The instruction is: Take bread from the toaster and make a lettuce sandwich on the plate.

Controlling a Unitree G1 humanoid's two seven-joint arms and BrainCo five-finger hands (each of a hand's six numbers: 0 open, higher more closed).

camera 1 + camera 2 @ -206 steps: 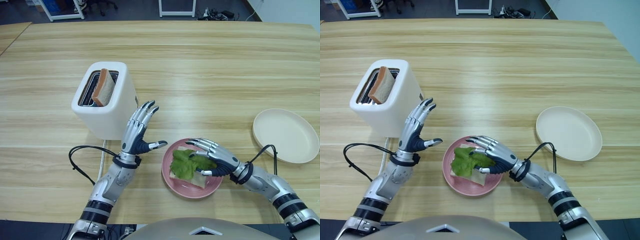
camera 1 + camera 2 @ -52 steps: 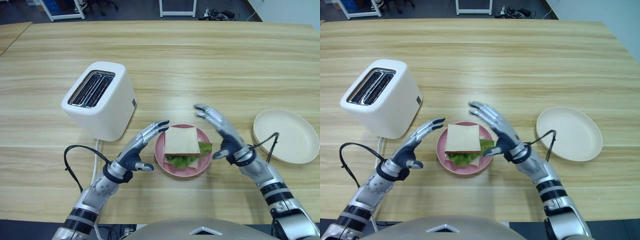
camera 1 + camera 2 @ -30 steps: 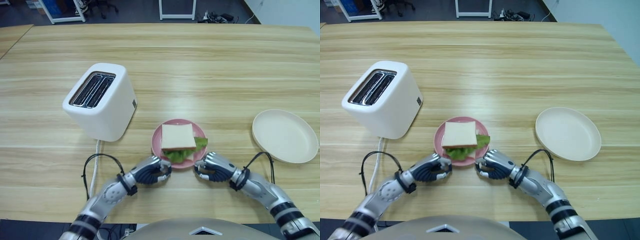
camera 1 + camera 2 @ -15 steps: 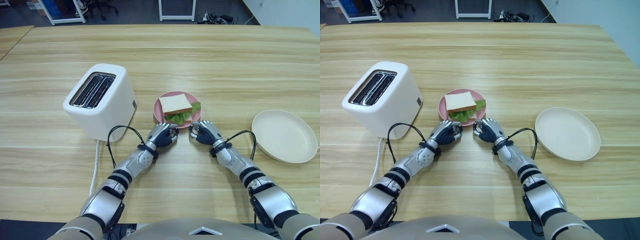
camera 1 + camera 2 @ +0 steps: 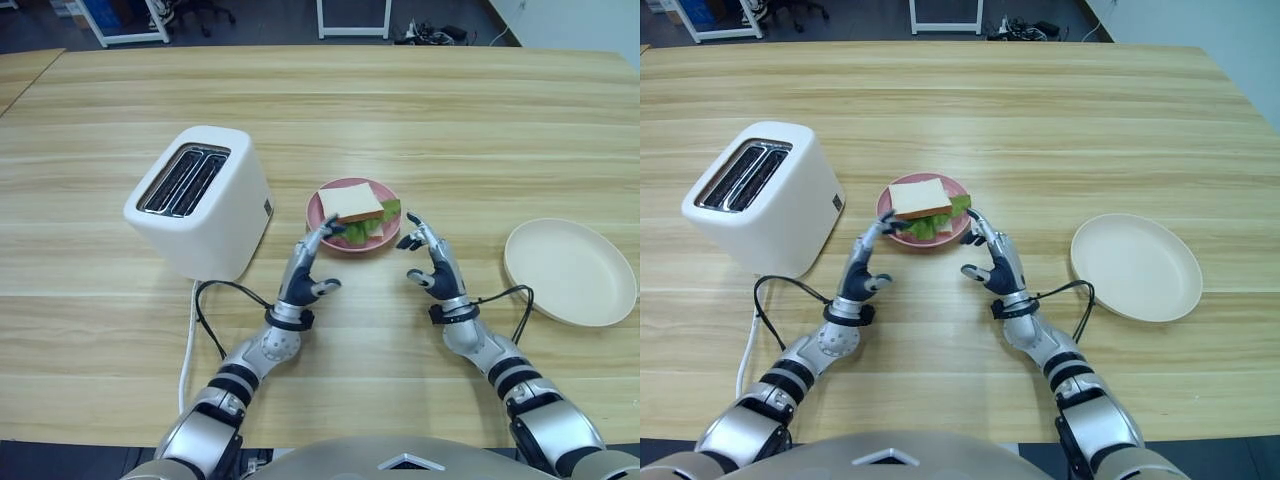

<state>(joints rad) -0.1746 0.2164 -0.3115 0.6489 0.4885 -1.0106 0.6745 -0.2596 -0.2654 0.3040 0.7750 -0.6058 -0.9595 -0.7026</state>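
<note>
Toaster (image 5: 198, 200) L of sandwich (image 5: 352, 203), cream plate (image 5: 570, 272) R

Cream plate (image 5: 570, 271) on wooden table (image 5: 450, 120)

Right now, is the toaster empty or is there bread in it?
Empty. Both slots of the toaster are dark, with no slice poking out; the bread lies on the pink plate.

Sandwich (image 5: 350, 203) on the plate (image 5: 352, 182), toaster (image 5: 200, 205) left of it, a second plate (image 5: 570, 272) right (lettuce (image 5: 368, 230) apparently inside).
</note>
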